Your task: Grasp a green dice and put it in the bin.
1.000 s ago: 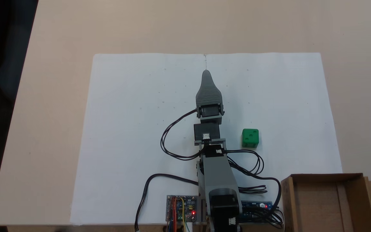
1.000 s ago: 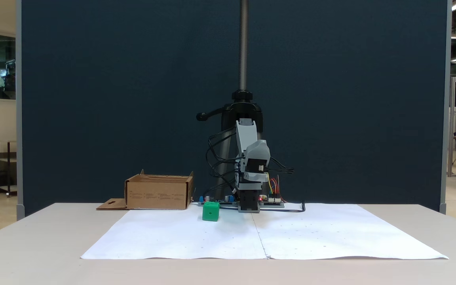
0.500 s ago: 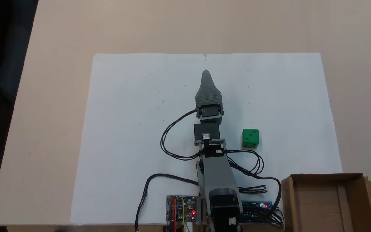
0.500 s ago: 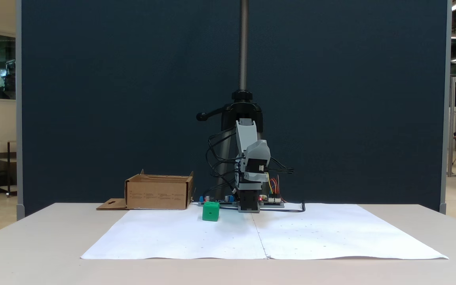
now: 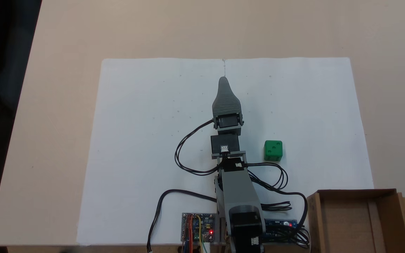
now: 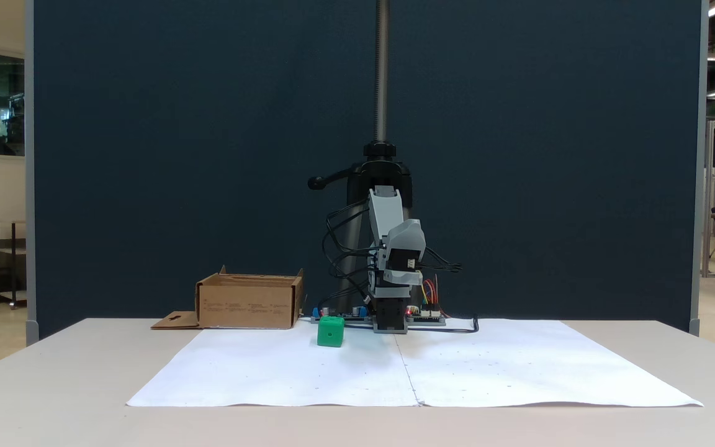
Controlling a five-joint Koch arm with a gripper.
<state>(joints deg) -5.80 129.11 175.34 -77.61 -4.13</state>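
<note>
Green dice (image 5: 273, 150) sits on the paper, right of and lower than the claw (image 5: 223, 81) in a fixed view, untouched. Claw has barely shifted left; jaws' state unclear. Reaching hasn't begun; bin (image 5: 385, 196) waits.

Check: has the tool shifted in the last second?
Yes, slightly. In the top-down fixed view the tool tip has drifted a little left of the seam in the white paper. The green dice is unmoved.
</note>
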